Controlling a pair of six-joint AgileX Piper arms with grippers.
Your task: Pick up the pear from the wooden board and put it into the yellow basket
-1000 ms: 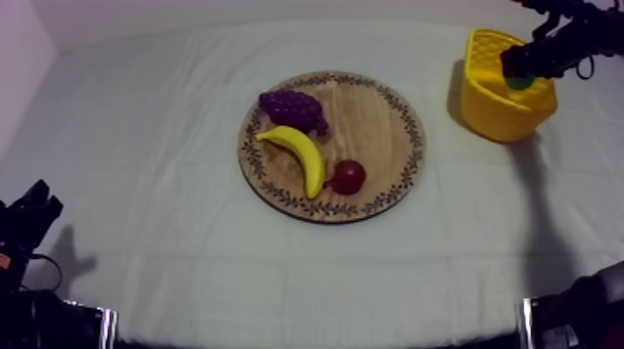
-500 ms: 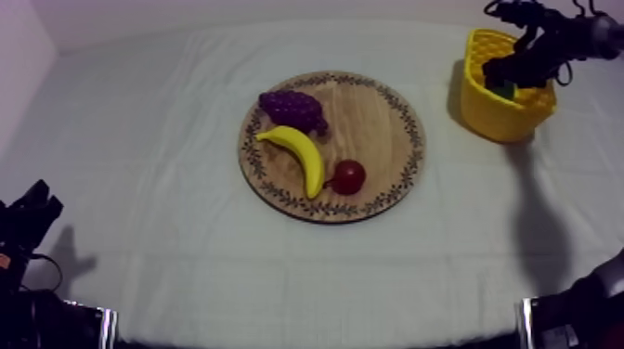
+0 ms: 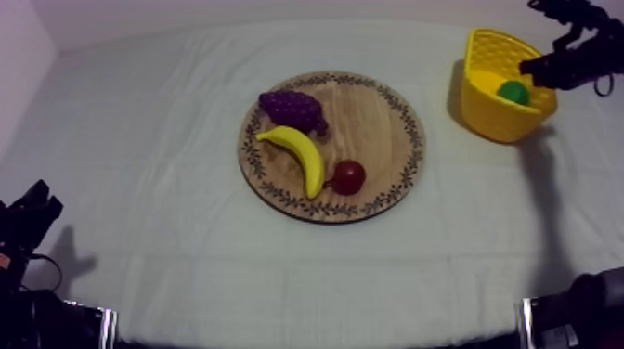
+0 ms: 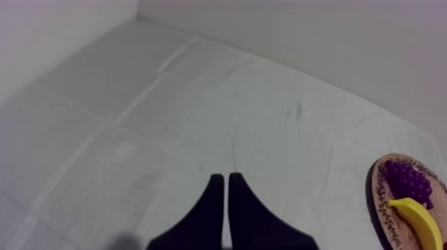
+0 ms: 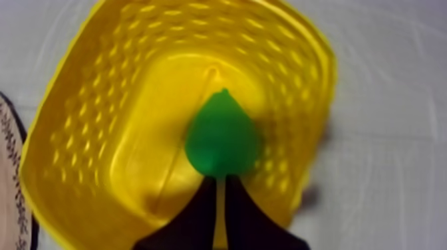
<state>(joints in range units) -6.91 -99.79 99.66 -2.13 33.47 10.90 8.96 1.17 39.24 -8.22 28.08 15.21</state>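
The pear lies in the yellow basket, just beyond the narrow-closed right hand.

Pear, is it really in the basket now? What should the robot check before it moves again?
1. Pear lies inside the basket: ok.
2. Right gripper holds nothing, fingers together: ok.
3. Right gripper is clear of the basket's rim: cannot tell.
4. No pear on the board, just the banana, grapes and small red fruit: ok.
5. Left gripper is shut over bare cloth, away from the board: ok.
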